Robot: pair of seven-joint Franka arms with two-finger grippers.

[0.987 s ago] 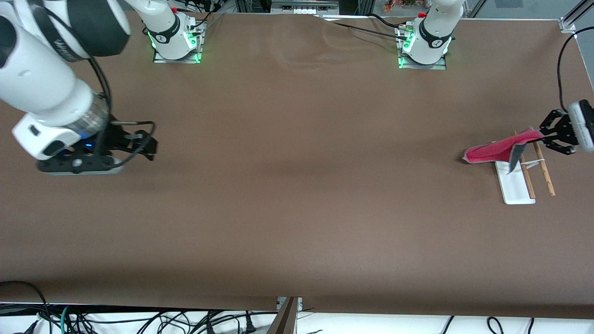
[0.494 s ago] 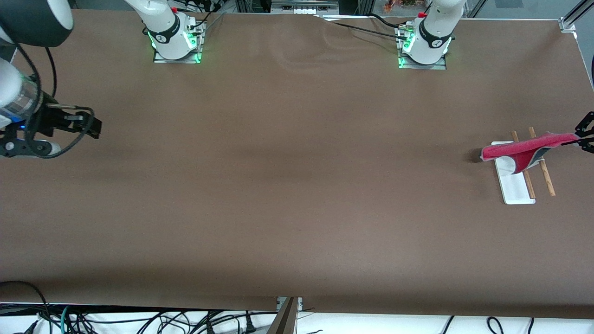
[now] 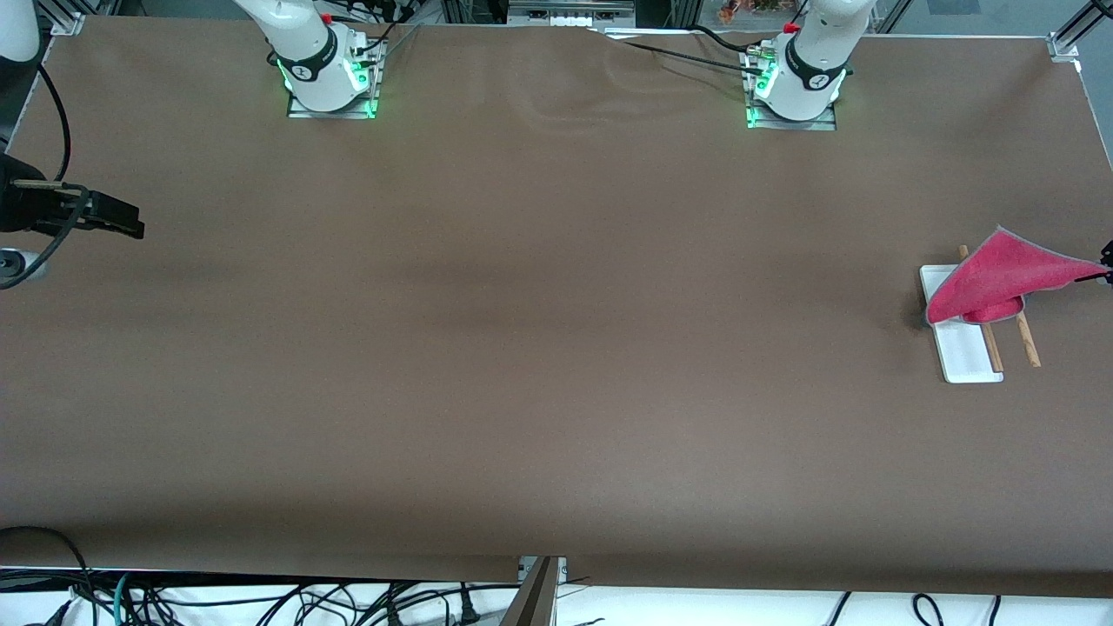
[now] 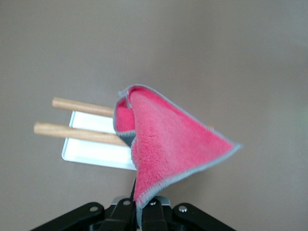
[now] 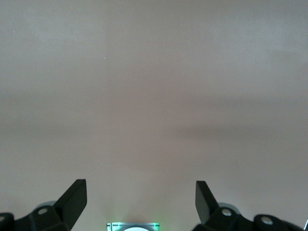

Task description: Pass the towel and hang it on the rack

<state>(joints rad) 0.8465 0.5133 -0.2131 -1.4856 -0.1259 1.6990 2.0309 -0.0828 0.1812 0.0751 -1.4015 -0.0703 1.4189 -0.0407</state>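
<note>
The towel [image 3: 991, 278], pink-red side up with pale trim, drapes over the rack's two brown rods [image 3: 1026, 335] above the white base [image 3: 965, 356] at the left arm's end of the table. My left gripper [image 3: 1106, 265], at the frame edge, is shut on the towel's corner. In the left wrist view the towel [image 4: 163, 144] hangs across the rods [image 4: 72, 131] and base [image 4: 96, 151], its corner pinched in the gripper [image 4: 141, 211]. My right gripper [image 3: 122, 222] is open and empty over the right arm's end of the table; it also shows in the right wrist view [image 5: 139, 202].
The arm bases [image 3: 326, 74] [image 3: 796, 83] stand along the table's edge farthest from the front camera. Cables [image 3: 130, 596] hang below the nearest edge. The right arm's base [image 5: 132, 226] glows green in the right wrist view.
My left gripper pulled the towel across the rods toward the table's end, and it now drapes over them pink side up. My right gripper drew back toward its own end.
</note>
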